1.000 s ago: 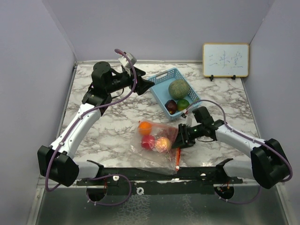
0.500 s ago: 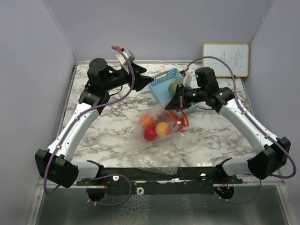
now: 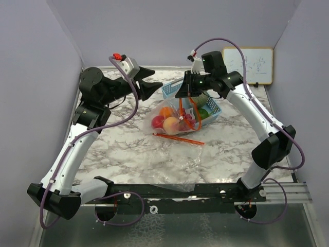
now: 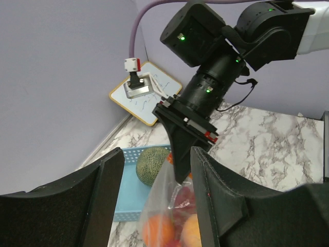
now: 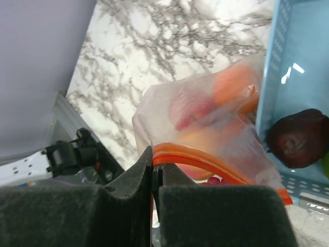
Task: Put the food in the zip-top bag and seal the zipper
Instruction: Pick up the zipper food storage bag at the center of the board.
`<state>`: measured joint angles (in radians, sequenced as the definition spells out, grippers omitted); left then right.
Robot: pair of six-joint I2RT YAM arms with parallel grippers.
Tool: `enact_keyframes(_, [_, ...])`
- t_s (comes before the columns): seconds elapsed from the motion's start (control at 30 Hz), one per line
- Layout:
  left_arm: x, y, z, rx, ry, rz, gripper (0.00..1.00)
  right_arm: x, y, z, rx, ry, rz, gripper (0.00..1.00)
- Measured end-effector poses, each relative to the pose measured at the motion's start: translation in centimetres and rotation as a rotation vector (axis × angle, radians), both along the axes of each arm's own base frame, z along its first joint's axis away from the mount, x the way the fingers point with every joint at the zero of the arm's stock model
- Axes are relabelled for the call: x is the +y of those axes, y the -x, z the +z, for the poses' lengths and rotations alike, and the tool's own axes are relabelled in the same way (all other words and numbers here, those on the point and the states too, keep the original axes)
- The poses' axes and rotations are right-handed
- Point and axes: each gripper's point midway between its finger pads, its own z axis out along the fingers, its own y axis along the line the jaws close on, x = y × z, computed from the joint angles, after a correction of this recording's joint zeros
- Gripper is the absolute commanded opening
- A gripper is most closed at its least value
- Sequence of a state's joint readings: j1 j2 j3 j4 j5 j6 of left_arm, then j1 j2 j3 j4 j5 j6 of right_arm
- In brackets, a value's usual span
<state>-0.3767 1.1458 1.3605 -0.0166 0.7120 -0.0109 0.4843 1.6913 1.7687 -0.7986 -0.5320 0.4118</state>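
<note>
The right hand point(image 3: 186, 94) is pinched tight on the orange zipper strip point(image 5: 205, 163) of the bag point(image 3: 175, 122). Its fingers point(image 5: 128, 200) press together with the strip squeezed between them, and it holds that edge up above the desk point(image 3: 123, 149). The left hand point(image 4: 157, 154) is partly open and holds nothing — it hovers to the left of the bag, apart from it.

The clear bag hangs from the right hand with its bottom resting on the desk, against the near-left side of the blue basket point(image 3: 218, 107). The orange strip of another, empty clear bag lies on the desk. Inside the bag show an orange point(image 3: 165, 111), a red fruit point(image 3: 157, 122) and a yellow-orange fruit point(image 3: 171, 125). In the basket lie the melon point(image 4: 152, 163), a dark purple fruit point(image 5: 298, 138) and a green fruit point(image 3: 203, 113).
</note>
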Motion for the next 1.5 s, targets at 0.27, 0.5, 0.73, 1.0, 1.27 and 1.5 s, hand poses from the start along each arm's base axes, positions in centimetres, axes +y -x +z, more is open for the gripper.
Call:
enact_keyframes(0.27, [-0.2, -0.6, -5.6, 0.14, -0.055, 0.005, 0.48, 0.1, -3.7, -4.5, -0.023, 0.099, -0.047, 0.02])
enact_keyframes(0.5, [-0.8, 0.5, -9.8, 0.252, -0.103, -0.064, 0.56, 1.2, -6.3, -5.2, -0.059, 0.104, -0.038, 0.02])
enact_keyframes(0.73, [-1.0, 1.9, -19.6, 0.449, -0.179, -0.094, 0.57, 2.9, -9.4, -5.4, -0.088, 0.085, -0.043, 0.02])
enact_keyframes(1.0, [-1.7, 0.5, -23.5, 0.369, -0.223, 0.031, 0.58, 3.8, -11.0, -5.9, -0.085, 0.074, -0.051, 0.02])
enact_keyframes(1.27, [-3.3, -3.9, -24.5, 0.175, -0.243, 0.231, 0.52, 3.9, -11.2, -5.2, -0.094, 0.062, -0.056, 0.02])
enact_keyframes(1.5, [-4.1, -5.9, -25.2, 0.098, -0.246, 0.299, 0.55, 4.0, -11.3, -4.8, -0.102, 0.058, -0.057, 0.02])
